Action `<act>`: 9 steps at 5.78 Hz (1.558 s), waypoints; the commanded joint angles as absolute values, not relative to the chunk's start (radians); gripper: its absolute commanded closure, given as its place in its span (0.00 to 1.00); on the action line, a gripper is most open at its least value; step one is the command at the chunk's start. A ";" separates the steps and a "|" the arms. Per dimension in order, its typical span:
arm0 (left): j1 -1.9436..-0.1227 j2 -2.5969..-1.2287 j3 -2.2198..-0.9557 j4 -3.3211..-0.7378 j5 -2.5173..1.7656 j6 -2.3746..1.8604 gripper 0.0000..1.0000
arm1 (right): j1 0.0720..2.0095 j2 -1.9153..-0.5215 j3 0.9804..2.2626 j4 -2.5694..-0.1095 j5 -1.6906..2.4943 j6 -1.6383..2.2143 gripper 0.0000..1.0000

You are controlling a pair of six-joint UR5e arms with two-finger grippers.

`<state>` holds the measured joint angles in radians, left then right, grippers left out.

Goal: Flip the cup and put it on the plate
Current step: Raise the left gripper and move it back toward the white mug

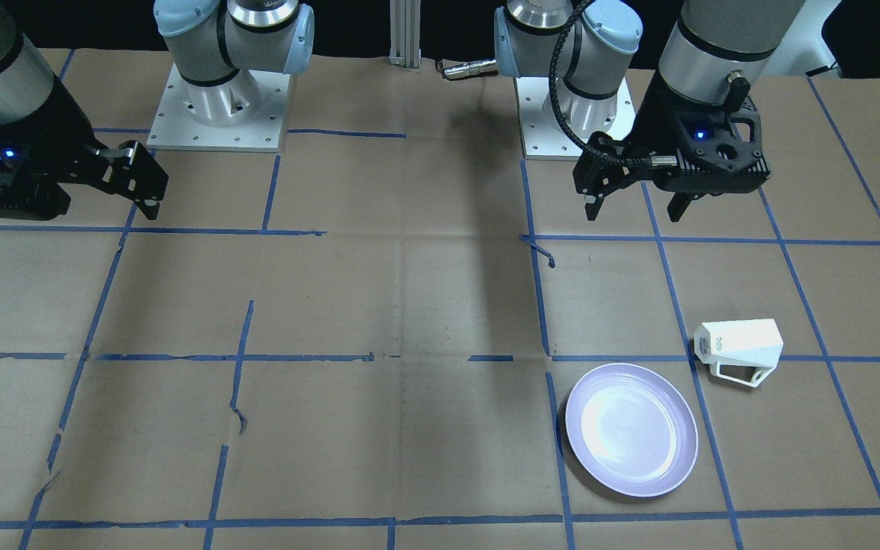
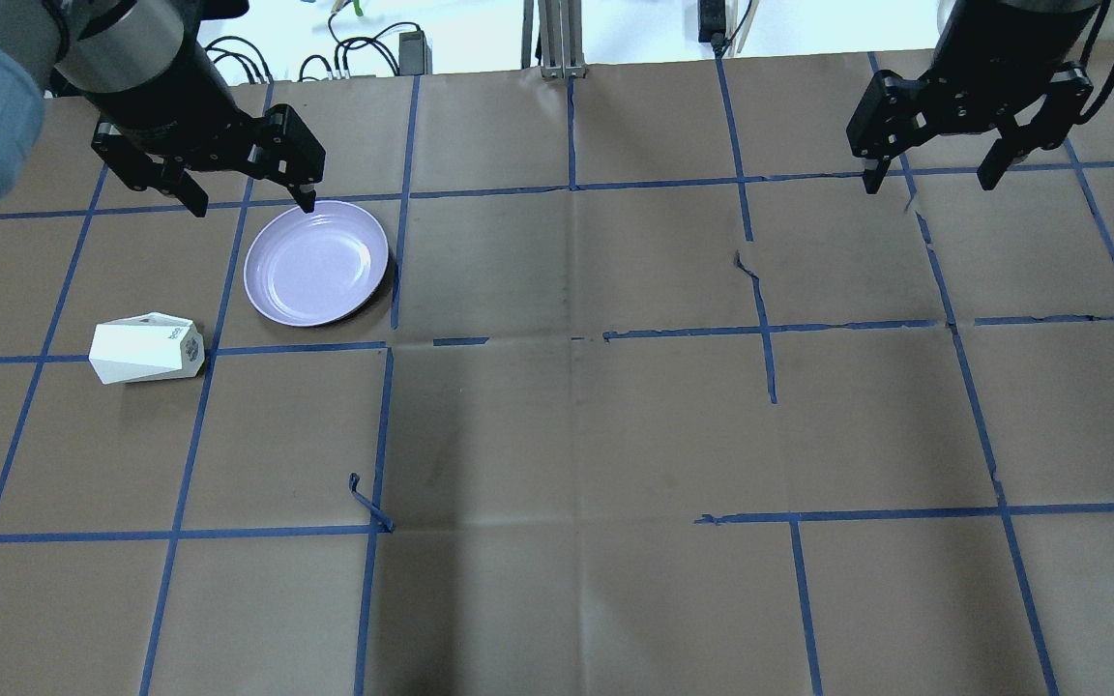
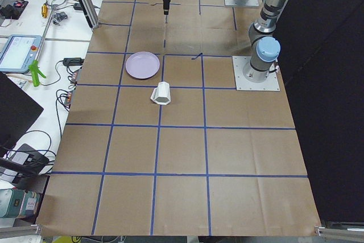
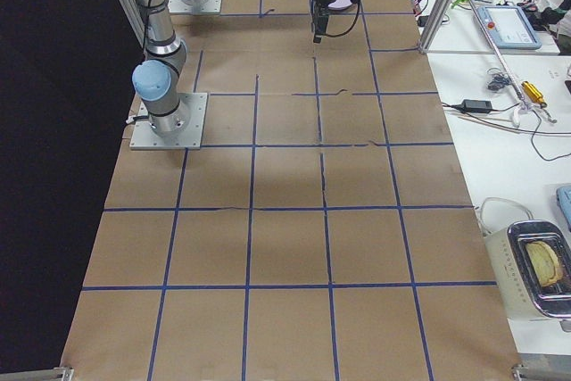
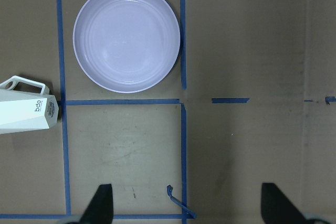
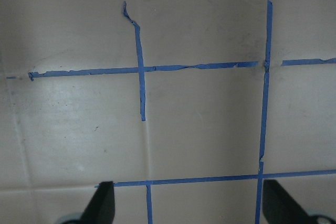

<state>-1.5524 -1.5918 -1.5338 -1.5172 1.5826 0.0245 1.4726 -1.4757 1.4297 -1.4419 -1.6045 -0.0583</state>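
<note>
One cup [image 1: 742,347] lying sideways, one plate [image 1: 631,429], left fingers [image 5: 102,205] apart, right fingers [image 6: 102,203] apart

White cup [image 1: 742,347], pale lavender plate [image 1: 631,429], brown table [image 1: 409,451] gridded with blue tape [image 1: 180,357].

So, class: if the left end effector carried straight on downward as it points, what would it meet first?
The left end effector would probably meet the paper-covered table first, short of the plate and cup; depth is unclear.

Overhead: rear, facing forward, down.
Front: opposite, steeply down.
Sides: far, each end of brown paper table [image 3: 182,152].
Wrists: close, straight down.
Shared: round glossy lavender plate [image 1: 631,428], front and overhead.
</note>
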 commanded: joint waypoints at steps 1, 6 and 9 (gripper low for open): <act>-1.546 -1.589 -1.539 -1.517 1.588 0.028 0.01 | 1.473 -1.476 1.430 -1.442 -1.605 -0.058 0.00; -1.197 -1.545 -1.566 -1.525 1.578 0.495 0.01 | 1.473 -1.476 1.430 -1.442 -1.605 -0.058 0.00; -0.958 -1.574 -1.571 -1.528 1.537 0.820 0.01 | 1.473 -1.476 1.430 -1.442 -1.605 -0.058 0.00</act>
<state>-1.0407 -1.5610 -1.5694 -1.5265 1.5642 0.7288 1.4726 -1.4757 1.4297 -1.4419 -1.6045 -0.0583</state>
